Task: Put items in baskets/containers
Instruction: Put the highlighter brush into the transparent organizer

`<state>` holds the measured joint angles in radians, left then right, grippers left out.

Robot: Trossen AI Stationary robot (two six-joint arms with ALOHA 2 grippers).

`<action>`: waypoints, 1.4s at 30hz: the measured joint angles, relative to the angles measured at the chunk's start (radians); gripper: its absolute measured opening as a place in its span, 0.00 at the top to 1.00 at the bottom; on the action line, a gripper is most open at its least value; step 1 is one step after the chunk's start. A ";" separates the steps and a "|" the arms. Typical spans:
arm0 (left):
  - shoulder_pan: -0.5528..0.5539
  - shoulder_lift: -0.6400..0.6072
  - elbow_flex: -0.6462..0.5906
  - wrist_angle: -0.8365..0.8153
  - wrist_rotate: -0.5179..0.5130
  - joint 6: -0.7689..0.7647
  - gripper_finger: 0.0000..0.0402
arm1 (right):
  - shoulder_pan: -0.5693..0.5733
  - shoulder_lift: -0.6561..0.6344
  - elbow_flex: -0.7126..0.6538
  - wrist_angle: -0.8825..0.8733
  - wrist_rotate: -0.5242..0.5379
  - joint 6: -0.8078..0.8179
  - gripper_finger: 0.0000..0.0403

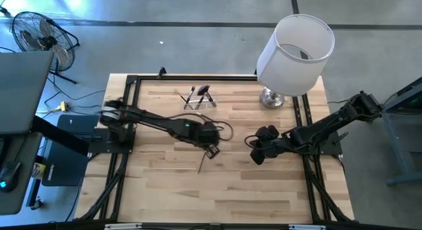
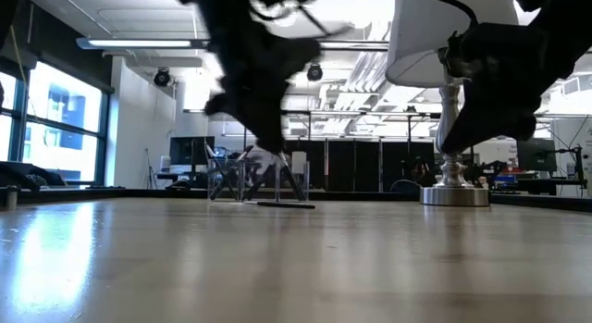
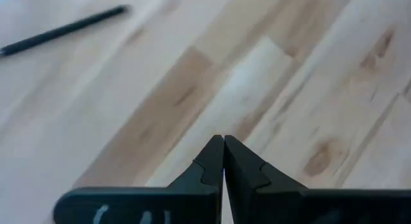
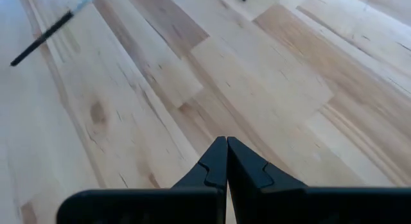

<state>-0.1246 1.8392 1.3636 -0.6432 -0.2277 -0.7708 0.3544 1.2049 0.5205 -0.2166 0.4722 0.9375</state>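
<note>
Both grippers (left (image 3: 223, 142), right (image 4: 227, 142)) pinched closed, empty; clear holder (image 1: 200, 102) indistinct.

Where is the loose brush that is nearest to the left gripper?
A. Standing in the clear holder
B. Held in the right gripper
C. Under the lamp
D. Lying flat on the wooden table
D: the brush lies flat on the table, just beside the shut, empty left gripper.

Clear holder (image 1: 200, 102) near table (image 1: 165, 190) far edge, brushes (image 1: 203, 91) apparently inside. Lamp (image 1: 293, 49) to its right. One loose brush (image 1: 202, 165) mid-table, between both arms.
</note>
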 joint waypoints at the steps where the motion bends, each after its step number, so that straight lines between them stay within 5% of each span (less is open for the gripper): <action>1: -0.001 -0.040 -0.044 0.011 -0.018 -0.026 1.00 | 0.000 0.000 0.000 0.008 0.001 0.000 1.00; 5: -0.022 -0.202 -0.230 0.113 -0.130 -0.100 1.00 | 0.000 0.000 0.000 0.049 0.025 -0.003 1.00; 12: -0.067 -0.409 -0.461 0.539 -0.259 -0.030 1.00 | -0.022 0.000 0.000 0.228 0.029 -0.105 1.00; 22: -0.066 -0.415 -0.461 0.864 -0.257 0.309 1.00 | -0.117 0.000 0.000 0.590 -0.152 -0.291 0.97; 31: -0.066 -0.415 -0.461 1.066 -0.246 0.612 1.00 | -0.124 0.000 0.000 0.760 -0.206 -0.376 0.73; 42: -0.066 -0.414 -0.461 1.145 -0.203 0.638 1.00 | -0.134 0.014 0.024 0.889 -0.188 -0.428 0.63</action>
<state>-0.1902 1.4250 0.9024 0.5016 -0.4311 -0.1325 0.2208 1.2190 0.5449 0.6720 0.2840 0.5092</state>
